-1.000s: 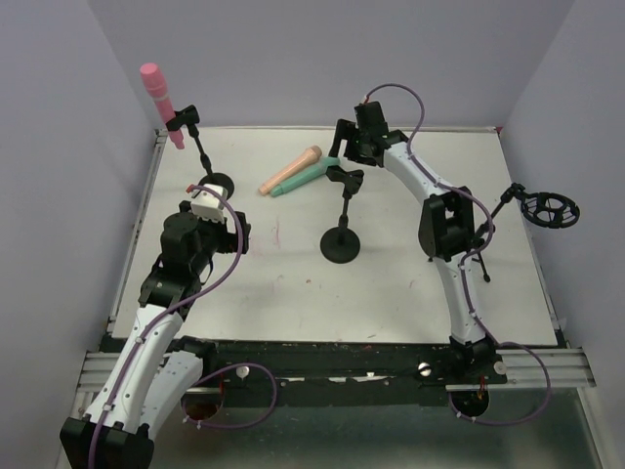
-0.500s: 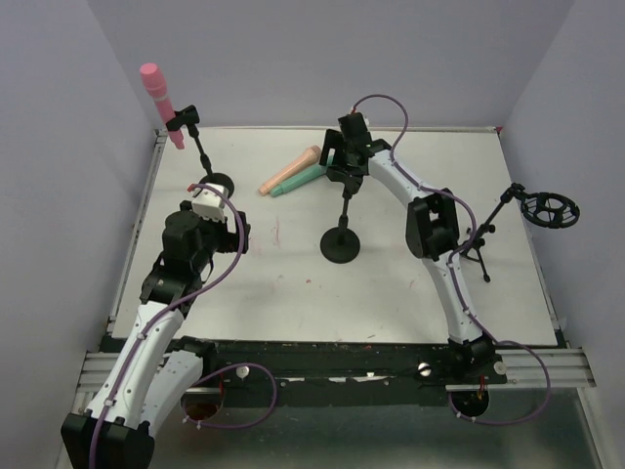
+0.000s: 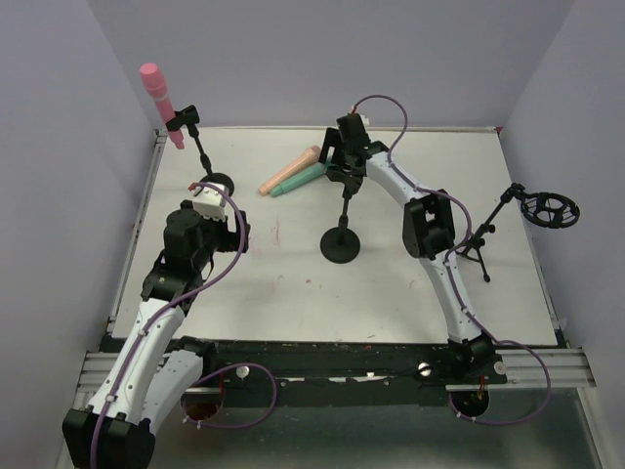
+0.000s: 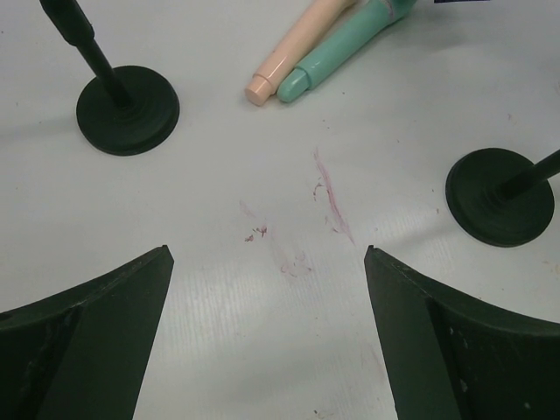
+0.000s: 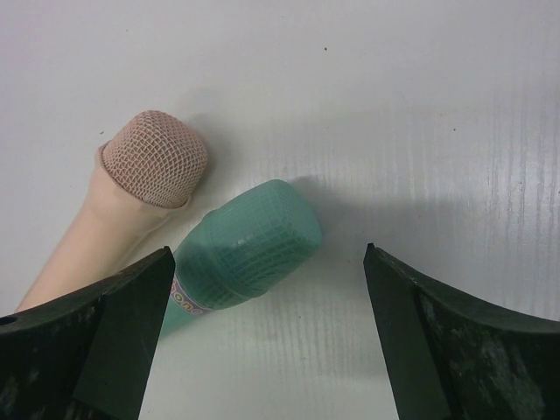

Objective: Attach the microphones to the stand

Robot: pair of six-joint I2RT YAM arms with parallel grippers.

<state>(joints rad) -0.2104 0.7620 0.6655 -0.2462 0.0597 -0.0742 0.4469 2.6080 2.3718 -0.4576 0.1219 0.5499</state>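
The right gripper (image 5: pixel 267 258), jaws wide apart, hangs over the mint green microphone (image 5: pixel 249 245), which lies on the counter (image 5: pixel 394 105) between its fingers, beside the peach microphone (image 5: pixel 153 157). It is best to centre on green before closing and leave peach outside.

Three microphones, pink one (image 3: pixel 158 98), mint green one (image 3: pixel 301 179), peach one (image 3: pixel 290 169), three stands, two round-based (image 3: pixel 217 183) (image 3: pixel 342 244), one seemingly tripod (image 3: pixel 477 252)
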